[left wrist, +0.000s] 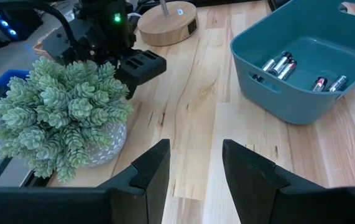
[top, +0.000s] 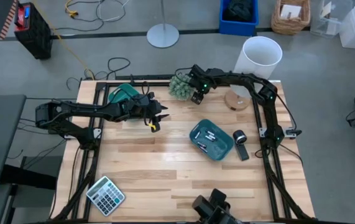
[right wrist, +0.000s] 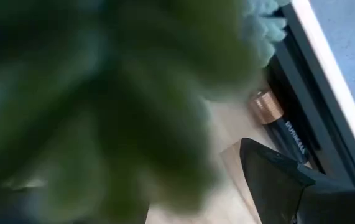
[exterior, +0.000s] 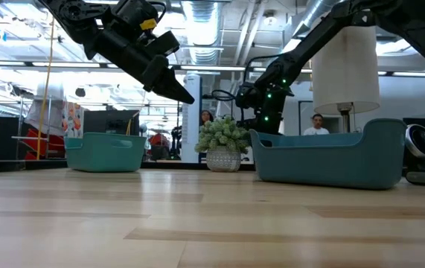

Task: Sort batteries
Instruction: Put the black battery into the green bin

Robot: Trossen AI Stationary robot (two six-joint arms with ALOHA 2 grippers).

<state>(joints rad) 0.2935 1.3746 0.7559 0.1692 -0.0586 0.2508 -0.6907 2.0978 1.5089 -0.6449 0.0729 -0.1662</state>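
Several batteries (left wrist: 281, 64) lie in a teal tray (top: 211, 140) right of the table's middle. One copper-topped black battery (right wrist: 272, 117) lies on the wood beside the black frame rail, close to a potted plant (top: 179, 86) at the far edge. My right gripper (top: 195, 96) hangs over that spot, pointing steeply down, open. Only one of its fingers (right wrist: 276, 177) shows, the other hidden behind blurred foliage. My left gripper (left wrist: 196, 168) hovers open above the table left of the middle, with nothing between its fingers. A second teal tray (top: 124, 94) stands at the far left.
A lamp with a round wooden foot (top: 237, 99) stands right of the plant. A black-and-silver cylinder gadget (top: 240, 140) lies right of the tray with batteries. A grey calculator (top: 106, 195) sits at the near left. People show in the room beyond the table.
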